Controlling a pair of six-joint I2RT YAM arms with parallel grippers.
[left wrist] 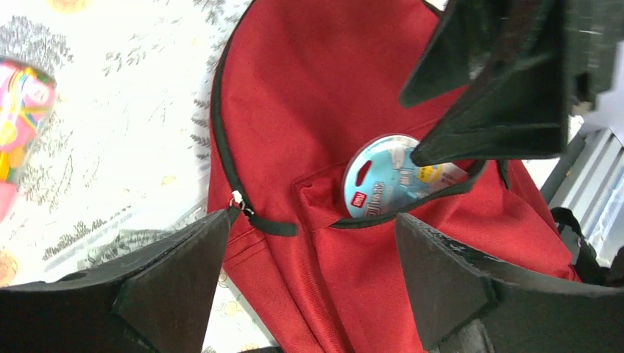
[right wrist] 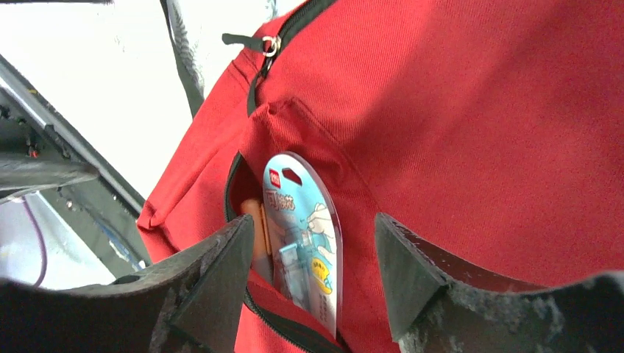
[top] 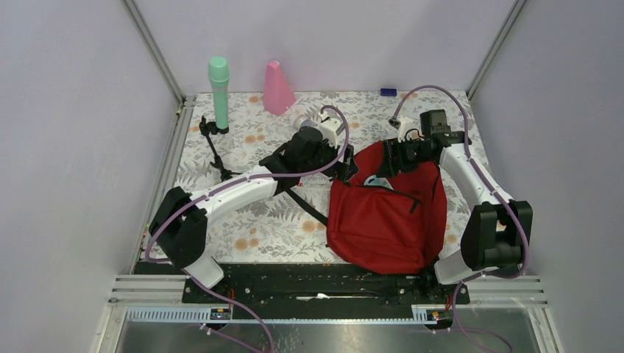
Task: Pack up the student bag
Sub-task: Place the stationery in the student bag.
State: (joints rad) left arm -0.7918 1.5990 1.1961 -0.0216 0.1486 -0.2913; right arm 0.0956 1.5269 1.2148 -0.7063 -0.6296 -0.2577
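The red student bag lies on the flowered table, right of centre. Its front pocket is unzipped, and a light blue blister pack sticks out of it. The pack also shows in the left wrist view and the right wrist view, with an orange item beside it in the pocket. My left gripper is open and empty over the bag, near the pocket's left end. My right gripper is open and empty, its jaws either side of the pack.
A green bottle on a black stand and a pink cone-shaped thing stand at the back left. A small blue item lies by the back wall. A colourful object lies left of the bag.
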